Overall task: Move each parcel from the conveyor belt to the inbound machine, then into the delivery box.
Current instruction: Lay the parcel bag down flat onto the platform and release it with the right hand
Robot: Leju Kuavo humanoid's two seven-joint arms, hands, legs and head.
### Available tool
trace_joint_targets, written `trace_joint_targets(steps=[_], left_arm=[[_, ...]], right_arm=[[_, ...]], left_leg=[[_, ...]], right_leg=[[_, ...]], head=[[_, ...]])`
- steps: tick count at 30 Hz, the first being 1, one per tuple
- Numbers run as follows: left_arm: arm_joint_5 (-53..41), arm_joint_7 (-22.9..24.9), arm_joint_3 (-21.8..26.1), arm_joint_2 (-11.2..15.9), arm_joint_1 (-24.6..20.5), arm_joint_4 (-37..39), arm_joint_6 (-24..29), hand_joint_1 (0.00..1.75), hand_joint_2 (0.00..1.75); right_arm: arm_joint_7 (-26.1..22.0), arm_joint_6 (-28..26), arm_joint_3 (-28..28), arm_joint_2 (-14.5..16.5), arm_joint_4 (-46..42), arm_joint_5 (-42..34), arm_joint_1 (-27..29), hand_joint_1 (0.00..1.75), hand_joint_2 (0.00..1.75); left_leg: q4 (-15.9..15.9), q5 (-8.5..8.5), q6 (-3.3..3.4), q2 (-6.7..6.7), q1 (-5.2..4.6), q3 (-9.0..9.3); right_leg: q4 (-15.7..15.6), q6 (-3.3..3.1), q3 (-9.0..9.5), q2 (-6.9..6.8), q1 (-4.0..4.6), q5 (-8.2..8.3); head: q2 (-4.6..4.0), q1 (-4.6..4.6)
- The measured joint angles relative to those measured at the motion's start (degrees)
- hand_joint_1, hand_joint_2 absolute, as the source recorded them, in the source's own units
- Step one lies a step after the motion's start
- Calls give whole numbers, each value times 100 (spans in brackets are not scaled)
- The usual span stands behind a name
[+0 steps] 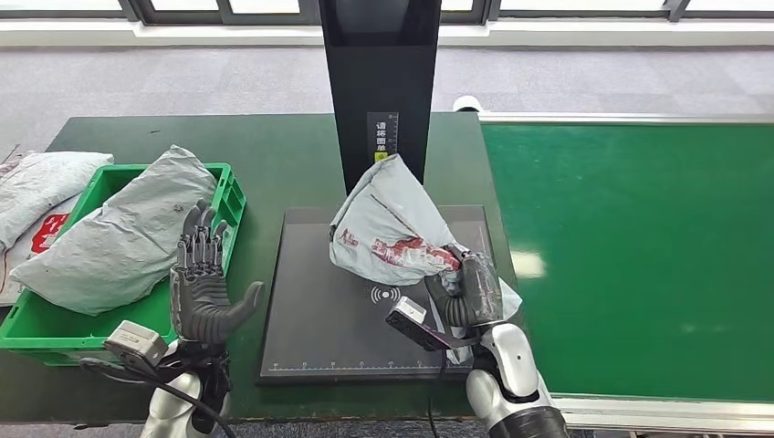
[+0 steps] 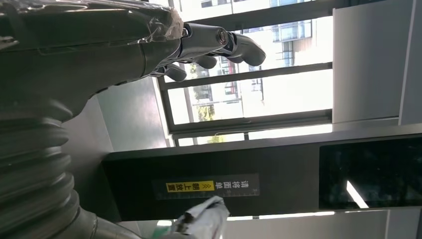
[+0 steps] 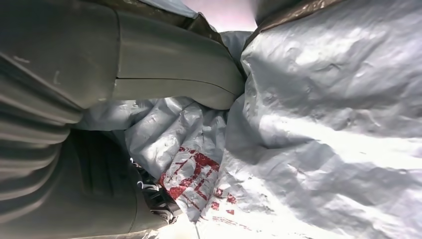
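My right hand (image 1: 467, 290) grips the lower edge of a grey poly-mailer parcel (image 1: 392, 228) with red print, fingers clamped into its crumpled film; the parcel is held tilted above the black scanning plate (image 1: 310, 319) of the inbound machine, leaning toward the machine's black upright column (image 1: 379, 82). My left hand (image 1: 203, 283) is raised over the table's near edge, fingers apart and straight, holding nothing, just beside the green delivery box (image 1: 27, 328). A second grey parcel (image 1: 119, 237) lies in that box, overhanging its rim. More bagged parcels (image 1: 36, 187) lie left of the box. Dark green table (image 1: 283, 155) underneath; bright green conveyor belt (image 1: 630, 255) to the right. Grey carpet (image 1: 183, 82) beyond, windows (image 2: 259, 99) behind.
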Motion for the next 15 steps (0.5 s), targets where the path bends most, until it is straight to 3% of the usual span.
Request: trace_joint_targets(steps=[8, 9, 12, 13, 15], left_arm=[[13, 8, -12, 3, -2, 21, 15, 0, 175], [13, 8, -13, 3, -3, 24, 15, 0, 175], [13, 12, -17, 5, -6, 37, 25, 0, 175], [13, 15, -20, 5, -6, 42, 34, 0, 175], [13, 25, -24, 5, -6, 47, 61, 0, 175]], right_arm=[[-15, 44, 3, 30, 318, -13, -5, 175, 175], [-15, 47, 4, 30, 340, -13, -6, 147, 175], [3, 78, 4, 30, 396, -8, -10, 16, 175], [18, 82, 4, 30, 412, -6, -11, 0, 175], [37, 40, 4, 31, 437, -14, -12, 0, 175]], left_leg=[[0, 0, 0, 0, 1, 0], [0, 0, 0, 0, 1, 0], [0, 0, 0, 1, 1, 0], [0, 0, 0, 1, 1, 0], [0, 0, 0, 1, 0, 0]], right_leg=[[0, -1, -3, 0, 1, -1], [0, -1, -2, 0, 1, -1], [0, -1, -2, 0, 1, -1], [0, -1, -2, 0, 1, -1], [0, -1, -2, 0, 0, 0]], head=[[1, 0], [1, 0], [1, 0], [0, 0], [0, 0]])
